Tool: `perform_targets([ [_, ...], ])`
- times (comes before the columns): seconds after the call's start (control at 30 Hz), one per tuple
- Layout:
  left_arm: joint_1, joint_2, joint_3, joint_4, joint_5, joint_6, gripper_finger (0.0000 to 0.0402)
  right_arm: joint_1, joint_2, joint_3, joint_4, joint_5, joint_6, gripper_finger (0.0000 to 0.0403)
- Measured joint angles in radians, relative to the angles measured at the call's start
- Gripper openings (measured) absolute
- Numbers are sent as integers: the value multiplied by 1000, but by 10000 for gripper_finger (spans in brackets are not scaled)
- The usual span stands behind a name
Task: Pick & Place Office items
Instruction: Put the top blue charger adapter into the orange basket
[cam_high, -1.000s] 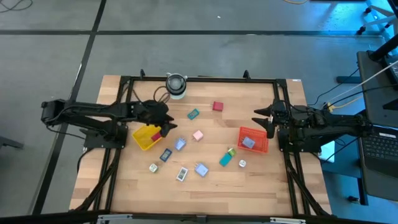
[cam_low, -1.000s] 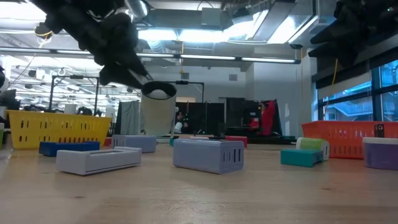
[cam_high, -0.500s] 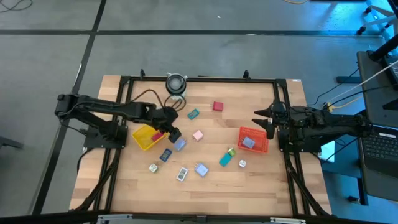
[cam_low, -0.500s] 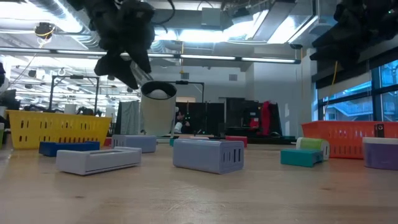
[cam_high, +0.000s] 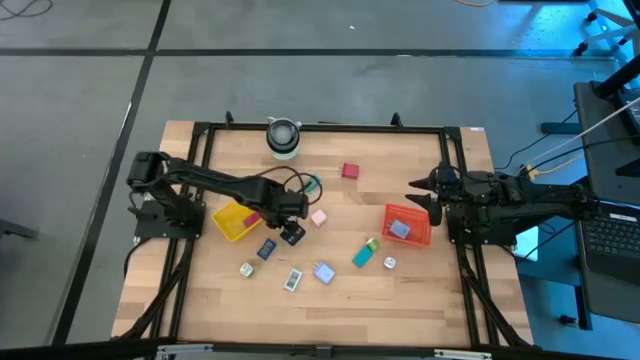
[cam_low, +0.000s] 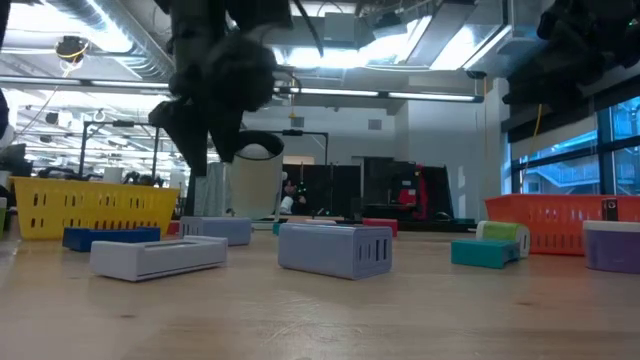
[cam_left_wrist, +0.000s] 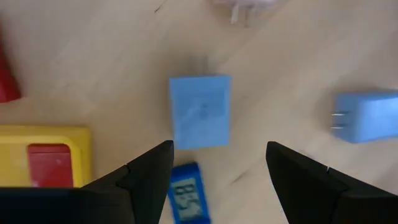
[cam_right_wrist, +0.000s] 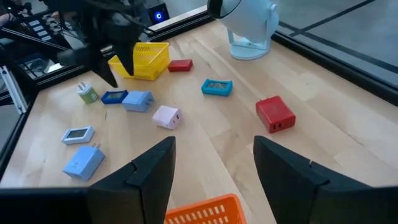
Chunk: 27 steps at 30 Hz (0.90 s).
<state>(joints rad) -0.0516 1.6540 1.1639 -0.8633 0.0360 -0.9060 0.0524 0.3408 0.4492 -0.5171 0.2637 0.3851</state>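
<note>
Wood-plank tabletop (cam_high: 420, 290) w/ black frame carries everything; using the yellow tray (cam_high: 233, 222) as landmark. Left arm reaches across from the tray's outer side, past the tray, so its left gripper (cam_high: 291, 233) hangs just beyond the tray's inner corner, over the pale blue block (cam_left_wrist: 200, 111). Wrist view looks straight down on it: fingers spread wide, nothing between them, block centred in the gap, so prob lining up for a pick, not yet down on it. Right gripper (cam_high: 418, 191) waits far across the tabletop from the yellow tray, beside the orange tray (cam_high: 408, 224), fingers apart and empty in its wrist view. Both trays are meshed plastic baskets, rectangular, prob the drop targets. Yellow tray already holds a red piece (cam_left_wrist: 50, 165); orange tray holds a pale item, can't tell what. White-grey cylinder (cam_high: 284, 137) stands at the tabletop's far edge, beyond the yellow tray, not part of the sort. Office items lie loose, spread betw the two trays, flat on the wood: red block (cam_high: 349, 171) w/ matte faces toward the tabletop's far edge, teal framed piece (cam_high: 311, 184) partly under the left arm's cable, pink plug-type block (cam_high: 319, 217) just beside the gripper, dark blue display piece (cam_high: 267, 249) near the tray's inner corner, a 2nd pale blue block (cam_high: 323, 272) w/ prongs, white display piece (cam_high: 292, 281), teal bar (cam_high: 362, 257) nr the orange tray. All small, hard-looking plastic, blocky, should grip OK across the flat sides.
</note>
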Motion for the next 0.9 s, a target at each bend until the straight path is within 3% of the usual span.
perform_targets([
  [0.33, 29, 64, 18, -20, -70, 11, 252, 4, 0, 0, 6, -21, -11, 217],
  [0.73, 35, 66, 18, 29, -14, 64, 282, 49, 0, 0, 8, -20, -18, 217],
  [0.9, 33, 120, 17, 46, 26, 70, 285, 65, 0, 0, 13, -19, -20, 217],
])
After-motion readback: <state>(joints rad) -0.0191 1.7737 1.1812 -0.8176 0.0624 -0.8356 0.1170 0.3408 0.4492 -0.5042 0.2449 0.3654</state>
